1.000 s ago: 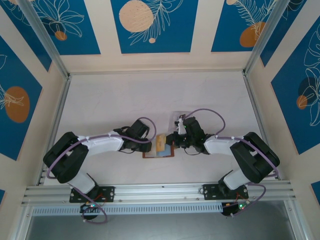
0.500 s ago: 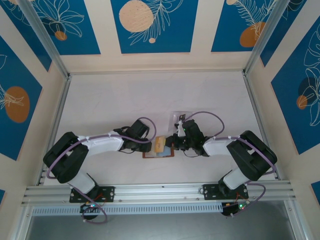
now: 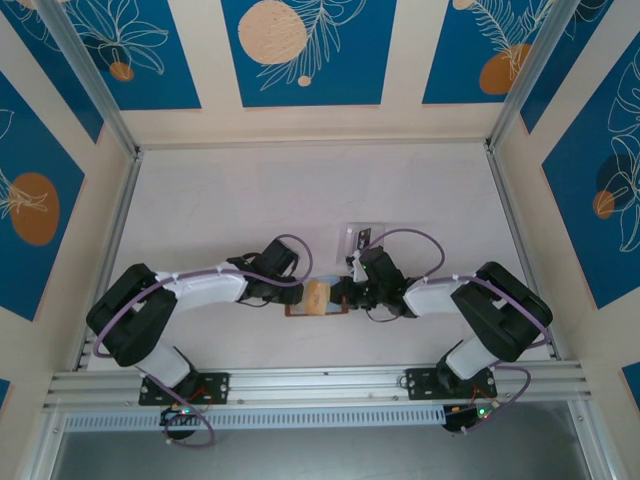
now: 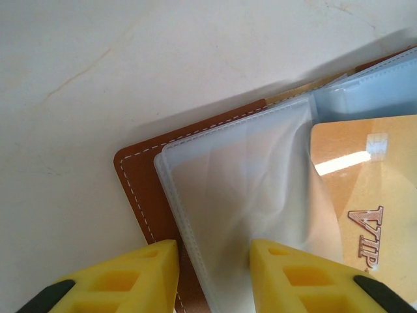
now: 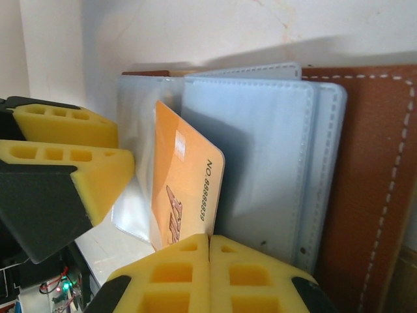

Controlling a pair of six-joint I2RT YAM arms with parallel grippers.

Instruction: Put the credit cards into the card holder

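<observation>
Top external: right gripper (image 3: pixel 338 293) has dipped slightly, keeping the gold card (image 3: pixel 318 297) over the card holder (image 3: pixel 297 313), near-centre between the arms. It's pinched shut on that card. Half-closed left gripper (image 4: pixel 214 251) straddles the clear sleeve (image 4: pixel 247 189), grip unclear.

bright, even overhead light washes the pale table (image 3: pixel 250 200) in the top view; shadows there are faint and soft. in the left wrist view a white glare streak crosses the card (image 4: pixel 355 202), a soft shadow runs along the holder (image 4: pixel 133 182), and the left fingers (image 4: pixel 124 280) are blurred. in the right wrist view the right fingers (image 5: pixel 182 274) are soft and the left side is dim.
</observation>
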